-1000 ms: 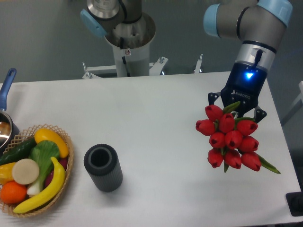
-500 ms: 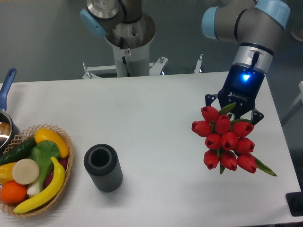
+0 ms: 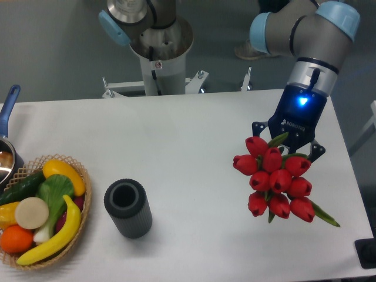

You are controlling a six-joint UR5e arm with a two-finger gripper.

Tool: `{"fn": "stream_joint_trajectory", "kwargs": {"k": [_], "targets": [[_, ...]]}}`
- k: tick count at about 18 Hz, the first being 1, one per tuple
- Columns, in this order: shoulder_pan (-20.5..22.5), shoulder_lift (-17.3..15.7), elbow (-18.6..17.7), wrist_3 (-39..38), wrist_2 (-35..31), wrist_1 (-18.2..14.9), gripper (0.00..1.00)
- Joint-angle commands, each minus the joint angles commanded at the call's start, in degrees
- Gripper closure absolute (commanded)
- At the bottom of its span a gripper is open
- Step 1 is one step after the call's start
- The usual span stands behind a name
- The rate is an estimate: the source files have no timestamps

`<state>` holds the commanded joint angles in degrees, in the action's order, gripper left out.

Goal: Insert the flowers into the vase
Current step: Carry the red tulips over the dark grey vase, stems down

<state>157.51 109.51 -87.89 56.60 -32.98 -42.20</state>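
Note:
The flowers (image 3: 274, 180), a bunch of red tulip buds with green leaves, hang in the air over the right side of the white table (image 3: 188, 135). My gripper (image 3: 286, 143) is shut on their stems from behind; the fingers are mostly hidden behind the buds. The vase (image 3: 127, 208), a dark grey ribbed cylinder with its round mouth facing up, stands on the table at the front left, far to the left of the flowers.
A wicker basket (image 3: 82, 218) of fruit and vegetables sits at the front left edge. A pot with a blue handle (image 3: 7, 111) is at the far left. The grey robot pedestal (image 3: 158, 44) stands behind the table.
My gripper has moved left and slightly toward the front with the flowers, bringing them a little closer to the vase. The vase and basket have not moved.

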Motion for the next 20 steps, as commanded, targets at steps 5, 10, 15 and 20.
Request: {"fn": "stream_joint_trajectory", "kwargs": {"k": [5, 10, 15, 20], "targets": [[-1.59, 0.18, -0.7, 0.26, 11.95, 1.51, 0.67], [-4.13, -0.52, -4.39, 2.62, 23.91, 1.6, 0.67], [-7.91, -0.87, -4.57, 3.87, 30.96, 1.6, 0.67], [-11.69, -1.49, -3.52, 4.92, 31.05, 1.51, 0.67]]}}
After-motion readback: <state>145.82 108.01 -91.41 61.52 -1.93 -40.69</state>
